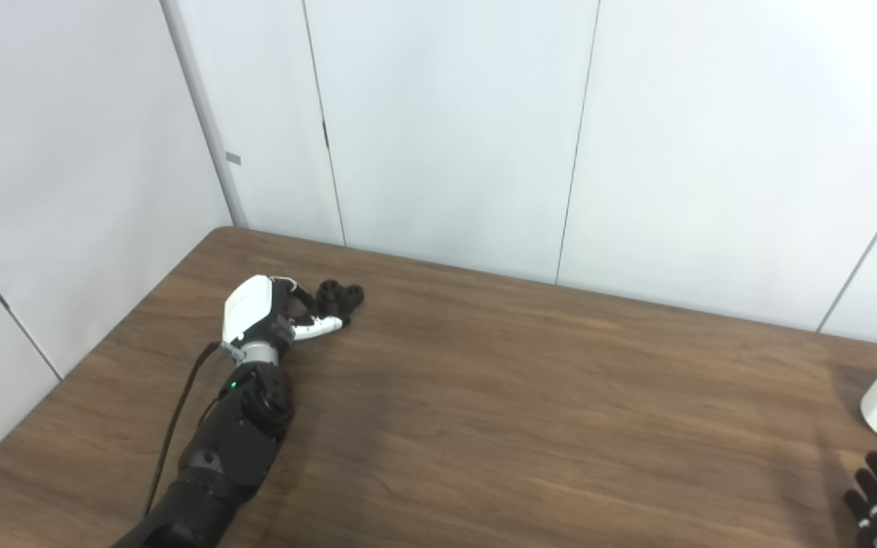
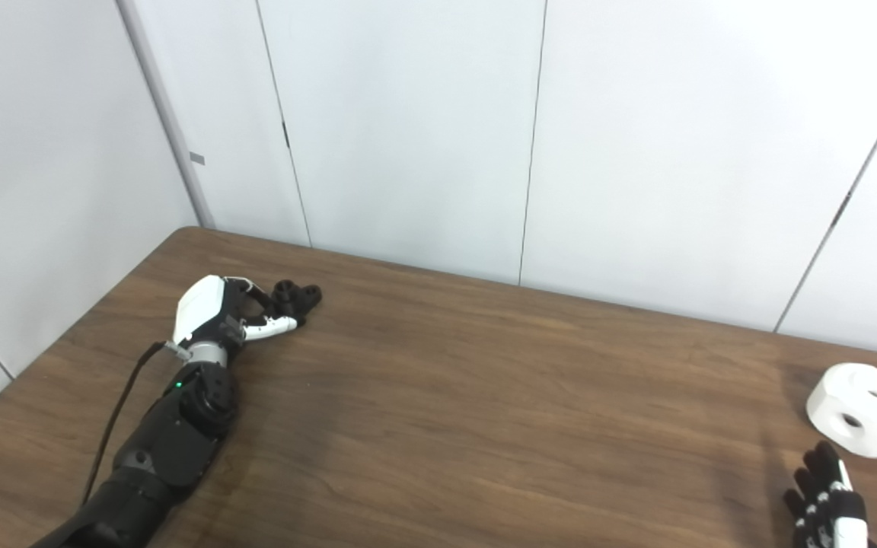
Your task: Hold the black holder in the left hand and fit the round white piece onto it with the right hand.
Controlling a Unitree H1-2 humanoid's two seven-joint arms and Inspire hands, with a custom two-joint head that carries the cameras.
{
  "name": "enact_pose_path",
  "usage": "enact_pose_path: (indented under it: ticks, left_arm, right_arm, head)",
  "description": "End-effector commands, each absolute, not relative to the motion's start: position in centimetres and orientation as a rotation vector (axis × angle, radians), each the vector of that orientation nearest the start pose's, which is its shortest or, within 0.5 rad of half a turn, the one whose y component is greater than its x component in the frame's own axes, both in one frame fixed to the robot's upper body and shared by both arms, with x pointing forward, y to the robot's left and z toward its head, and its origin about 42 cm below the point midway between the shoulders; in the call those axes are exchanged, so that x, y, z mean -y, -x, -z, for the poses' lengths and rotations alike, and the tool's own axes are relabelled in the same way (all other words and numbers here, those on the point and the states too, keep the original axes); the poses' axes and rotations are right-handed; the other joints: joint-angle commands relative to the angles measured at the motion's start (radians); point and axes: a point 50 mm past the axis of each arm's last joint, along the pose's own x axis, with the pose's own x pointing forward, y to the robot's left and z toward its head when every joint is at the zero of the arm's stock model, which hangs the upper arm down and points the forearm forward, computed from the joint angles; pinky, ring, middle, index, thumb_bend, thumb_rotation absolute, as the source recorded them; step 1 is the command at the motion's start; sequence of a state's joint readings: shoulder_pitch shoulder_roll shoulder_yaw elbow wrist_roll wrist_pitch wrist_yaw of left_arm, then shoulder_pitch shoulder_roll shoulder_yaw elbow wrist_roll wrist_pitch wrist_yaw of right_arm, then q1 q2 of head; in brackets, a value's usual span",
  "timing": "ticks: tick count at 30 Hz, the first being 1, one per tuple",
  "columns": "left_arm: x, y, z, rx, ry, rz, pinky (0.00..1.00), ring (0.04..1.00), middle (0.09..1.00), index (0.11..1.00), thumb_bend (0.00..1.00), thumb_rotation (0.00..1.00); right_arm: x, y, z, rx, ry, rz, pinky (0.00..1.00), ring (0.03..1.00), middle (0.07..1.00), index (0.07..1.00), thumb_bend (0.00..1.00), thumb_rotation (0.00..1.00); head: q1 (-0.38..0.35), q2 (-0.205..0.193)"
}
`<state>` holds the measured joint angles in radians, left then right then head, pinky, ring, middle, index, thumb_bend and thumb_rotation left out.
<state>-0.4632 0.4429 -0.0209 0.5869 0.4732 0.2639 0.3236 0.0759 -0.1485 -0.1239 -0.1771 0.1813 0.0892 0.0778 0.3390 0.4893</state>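
Far left, left hand (image 2: 214,316) at black holder (image 2: 295,295) — unlifted

Lab booth, white panel walls (image 1: 446,137), wooden table (image 1: 522,396)

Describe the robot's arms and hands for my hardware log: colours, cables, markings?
The left arm is black and jointed, with a small green light and a black cable along its outer side. The left hand has a white shell, silver wrist and black-and-white fingers. The right hand shows black fingers with white trim.

left hand (image 2: 218,312) reaches toward the table's far left, fingers curled; right hand (image 2: 827,506) rests open near the right edge.
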Motion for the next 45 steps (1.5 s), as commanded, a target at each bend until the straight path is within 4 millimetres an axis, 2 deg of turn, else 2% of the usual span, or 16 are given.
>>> enact_pose_path:
  ticks: [1, 13, 18, 25, 45]
  left_arm:
    - [-40.5, -42.2, -14.9, -0.219, -0.994, -0.477, 1.00, 0.939, 0.812, 0.487, 0.52, 0.05]
    - [-39.4, -40.8, -14.7, -0.175, -1.050, -0.419, 1.00, 0.952, 0.829, 0.487, 0.52, 0.05]
    - [-38.3, -39.8, -14.6, -0.144, -1.067, -0.378, 1.00, 0.954, 0.837, 0.487, 0.52, 0.05]
    - [-36.4, -38.3, -13.9, -0.095, -1.046, -0.328, 1.00, 0.958, 0.842, 0.487, 0.52, 0.05]
    - [-27.6, -32.1, -11.9, 0.063, -0.983, -0.159, 1.00, 0.971, 0.849, 0.486, 0.52, 0.05]
  right_arm:
    - [28.7, -25.6, -13.5, 0.060, -0.010, 0.029, 1.00, 1.000, 1.000, 1.000, 0.56, 1.00]
    - [28.4, -25.8, -13.5, 0.065, -0.005, 0.034, 1.00, 1.000, 1.000, 1.000, 0.56, 1.00]
    - [28.2, -25.8, -13.6, 0.062, 0.001, 0.032, 1.00, 1.000, 1.000, 1.000, 0.58, 1.00]
    - [28.0, -25.7, -13.7, 0.061, -0.003, 0.033, 1.00, 1.000, 1.000, 1.000, 0.54, 1.00]
    - [27.6, -25.8, -13.3, 0.051, 0.018, 0.046, 1.00, 1.000, 1.000, 1.000, 0.55, 1.00]
  head:
    - [0.000, 0.001]
    - [-0.016, 0.004]
    - [-0.025, 0.008]
    - [-0.040, 0.013]
    - [-0.101, 0.036]
